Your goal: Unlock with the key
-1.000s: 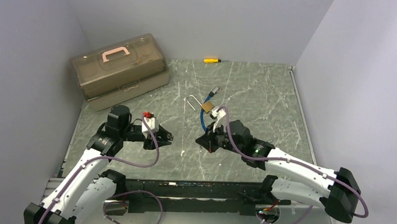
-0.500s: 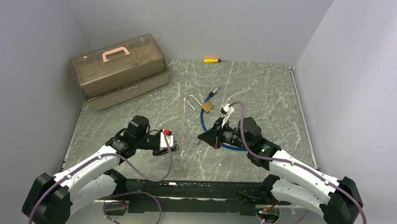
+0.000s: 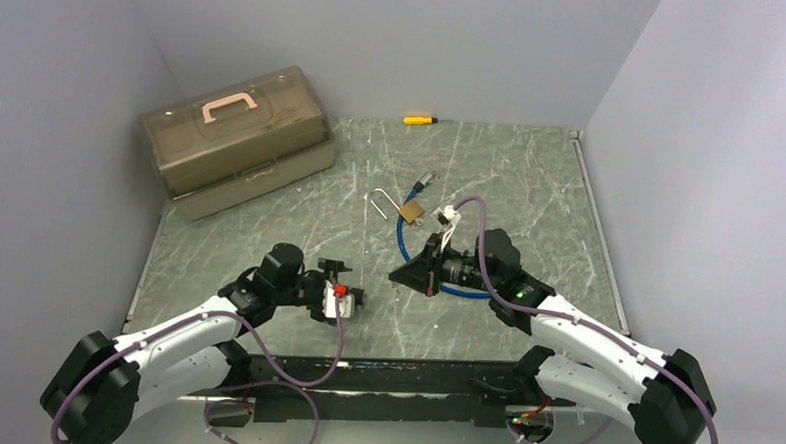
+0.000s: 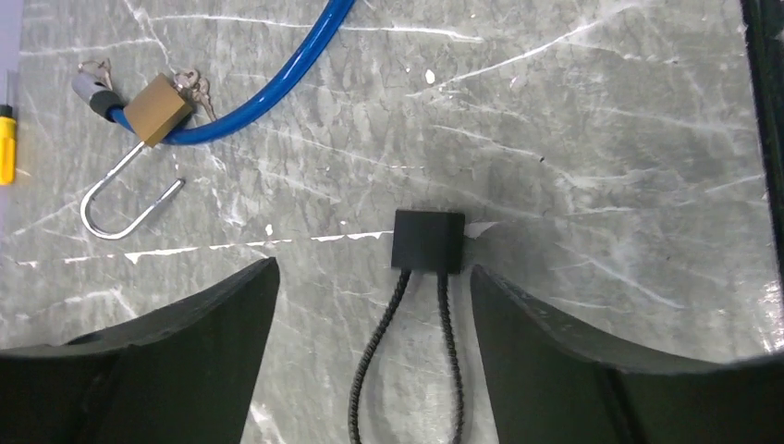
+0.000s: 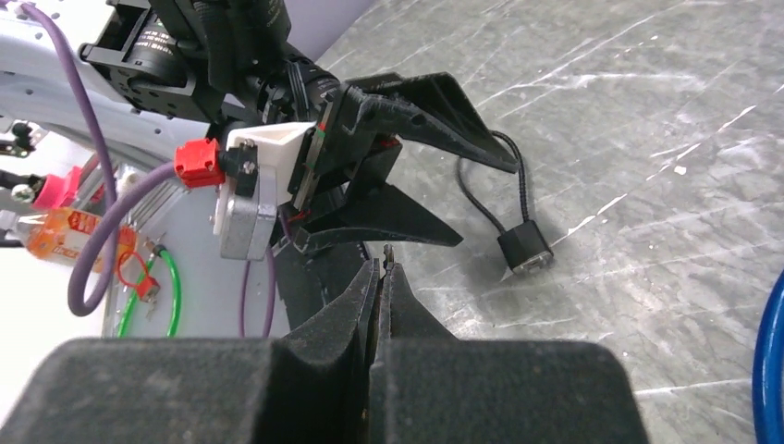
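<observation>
**Padlock** (image 4: 157,106): brass, lying on the table (image 3: 531,188) toward the middle. Its shackle (image 4: 120,208) is swung out with one leg free. The body sits on the end of a blue cable (image 4: 277,79).

**Keys** (image 4: 196,85): small bunch touching the padlock body; whether one sits in the keyhole cannot be told.

**Progress**: the padlock looks unlocked, but work is still left, with the left claw opening over the black block.

**Left claw** (image 4: 372,277): spread wide and holding nothing. A black block (image 4: 428,240) with a cord loop (image 4: 407,361) lies on the table between its fingers, untouched.

**Right claw** (image 5: 381,268): jaws pressed together, with a small key held between their tips.

**Toolbox** (image 3: 234,140): far left corner, tinted brown with a pink handle, lid down; contents not discernible.

**Screwdriver** (image 3: 418,119): yellow, by the back wall.
</observation>
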